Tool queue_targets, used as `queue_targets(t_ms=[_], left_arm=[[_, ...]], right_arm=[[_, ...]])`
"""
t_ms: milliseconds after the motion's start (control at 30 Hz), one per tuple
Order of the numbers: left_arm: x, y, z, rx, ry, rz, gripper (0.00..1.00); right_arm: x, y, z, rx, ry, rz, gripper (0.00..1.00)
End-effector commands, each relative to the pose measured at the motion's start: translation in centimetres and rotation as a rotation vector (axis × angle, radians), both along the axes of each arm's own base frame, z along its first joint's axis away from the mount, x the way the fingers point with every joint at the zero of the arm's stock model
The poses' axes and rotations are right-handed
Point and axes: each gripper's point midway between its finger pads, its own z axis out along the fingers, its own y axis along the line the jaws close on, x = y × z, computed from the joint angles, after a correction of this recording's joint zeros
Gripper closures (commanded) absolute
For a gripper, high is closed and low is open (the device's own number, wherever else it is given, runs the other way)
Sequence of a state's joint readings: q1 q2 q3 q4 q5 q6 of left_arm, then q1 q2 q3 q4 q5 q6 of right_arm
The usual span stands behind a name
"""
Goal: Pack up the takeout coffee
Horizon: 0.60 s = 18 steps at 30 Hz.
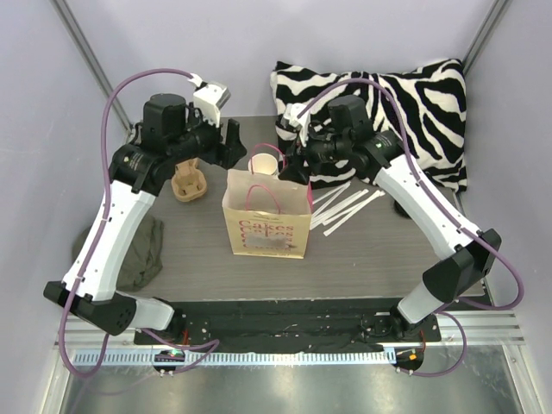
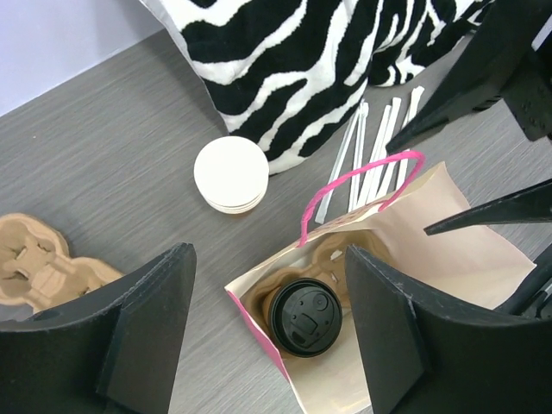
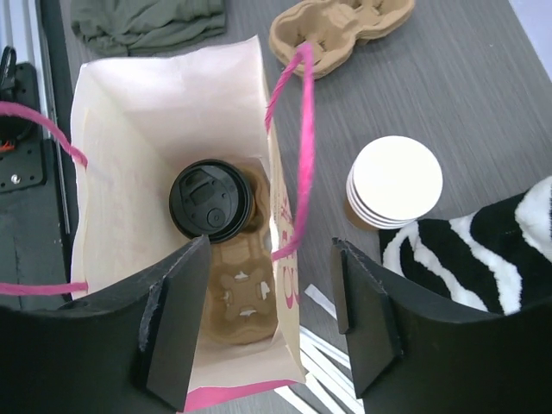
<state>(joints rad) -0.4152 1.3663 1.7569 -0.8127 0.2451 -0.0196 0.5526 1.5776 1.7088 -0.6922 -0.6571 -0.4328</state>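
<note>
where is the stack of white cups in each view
top external: stack of cups, centre, just behind the paper bag
left wrist: stack, upper middle, up-left of the bag, by the zebra pillow
right wrist: stack, right of centre, right of the bag
shared landmark: the pink-handled bag

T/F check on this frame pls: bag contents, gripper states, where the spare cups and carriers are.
1. A black-lidded paper cup sits in a tan moulded-pulp carrier inside the cream paper bag. True.
2. The left gripper and right gripper are each shut on a cup. False: both are open and empty, above the bag.
3. The stack of cream-white paper cups is inside the bag. False: it stands on the grey table beside the bag.
4. A second pulp carrier lies on the table outside the bag. True.
</note>
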Motion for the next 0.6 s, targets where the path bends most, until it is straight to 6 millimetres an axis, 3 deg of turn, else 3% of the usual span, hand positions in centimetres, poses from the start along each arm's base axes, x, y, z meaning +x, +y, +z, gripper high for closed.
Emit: queue_targets(t_ms=[0,100,133,267,433,567], left_arm=[[0.7,0.0,-0.1,-0.021,0.011,0.022,0.25],[1.4,0.1,-0.7,-0.031,0.040,0.047,0.23],[1.6,0.2,-0.9,-0.040,0.053,0.057,0.23],[2.7,0.6,-1.5,-0.066,0.088,0.088,0.21],[4.2,2.0,-2.4,-0.110,0.159,0.114,0.21],[4.8,2.6,-2.9,-0.119,0.212,0.113,0.20]], right_arm=[[0.7,-0.7,5.2,0.077,-0.087,-0.101,0.33],[2.0,-2.6,6.1,0.095,-0.055,-0.240,0.31],[3.3,-4.3,6.1,0.100,-0.033,-0.313,0.31],[5.1,-9.3,4.5,0.111,0.080,-0.470,0.32],[5.6,-14.7,-1.2,-0.088,0.033,-0.431,0.33],[5.5,-15.8,-6.2,-0.287,-0.061,-0.228,0.33]])
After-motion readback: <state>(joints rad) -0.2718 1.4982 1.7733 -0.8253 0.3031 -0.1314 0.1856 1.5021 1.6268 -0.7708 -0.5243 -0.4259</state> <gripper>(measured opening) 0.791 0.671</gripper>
